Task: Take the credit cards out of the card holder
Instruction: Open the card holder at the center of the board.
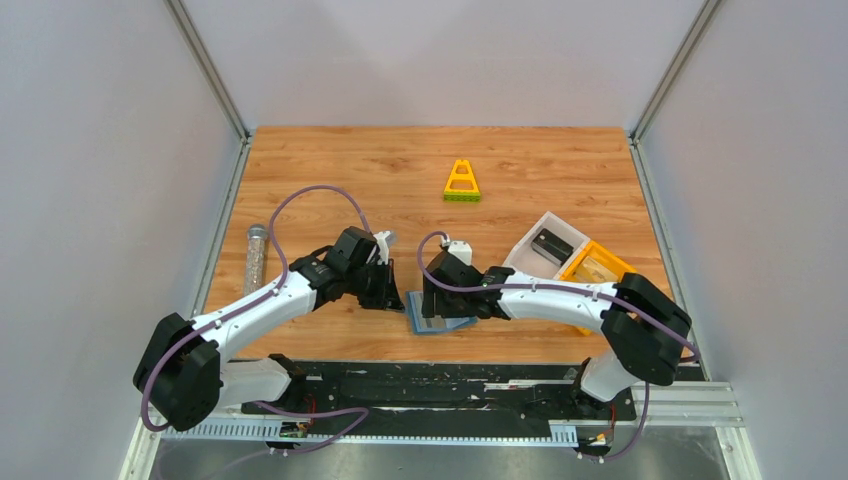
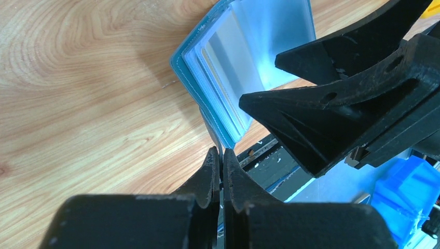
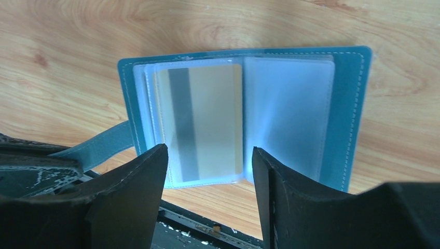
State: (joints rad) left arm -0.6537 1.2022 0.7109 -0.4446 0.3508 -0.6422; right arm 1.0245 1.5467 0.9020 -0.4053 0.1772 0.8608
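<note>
Though half hidden overhead, card holder [image 3: 355, 104] pinched by left tool [image 2: 220, 153]; right tool [image 3: 208, 150] spread.

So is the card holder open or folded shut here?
Open: the card holder shows both clear sleeve pages side by side, a striped card inside one.

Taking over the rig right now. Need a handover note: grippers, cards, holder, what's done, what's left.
Left gripper: shut on the tab of the card holder, which lies open near the table's front edge.
Right gripper: open, jaws either side of a striped card in a clear sleeve.
Done: no removed card in view yet.
Left: pull out the striped card and check the other sleeves.
</note>
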